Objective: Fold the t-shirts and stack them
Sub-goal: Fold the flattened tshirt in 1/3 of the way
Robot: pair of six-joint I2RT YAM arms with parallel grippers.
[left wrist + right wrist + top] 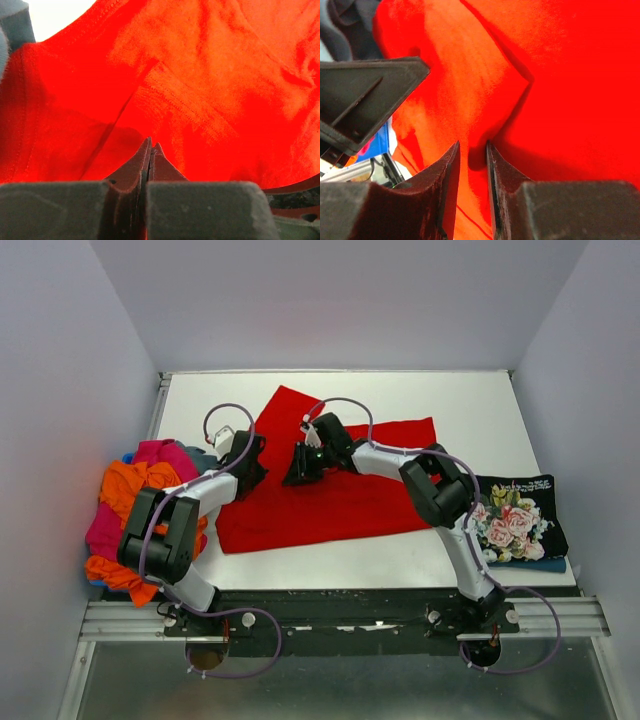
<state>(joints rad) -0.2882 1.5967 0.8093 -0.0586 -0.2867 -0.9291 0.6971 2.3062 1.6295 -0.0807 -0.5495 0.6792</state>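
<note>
Top external view has the red t-shirt (330, 490) spread across the middle of the table (420, 390), one corner poking toward the back edge and part of it doubled over. So we reckon it's partway through folding, not finished.

The left gripper (243, 465) sits at the shirt's left edge, just beside the pile of unfolded tees (135, 500) heaped on the table's left side. Its jaws are pressed together. From the left wrist view we honestly can't tell if a bit of red cloth is nipped between them or if they're just resting on it. Our guess is it's parked there to pin that side so the cloth doesn't slide.

The right gripper (300, 468) is over the shirt's middle, jaws apart with a narrow gap. The right wrist view shows red cloth and a crease through that gap, with nothing clamped. To us it looks lined up on a fold edge.

Over on the right, the black floral tee (515, 515) lies folded flat on a bluish tee (545, 565), well apart from the red one. That's the stack, kept across from the messy pile so done and not-done don't mix. We'd guess the red one lands on top.
</note>
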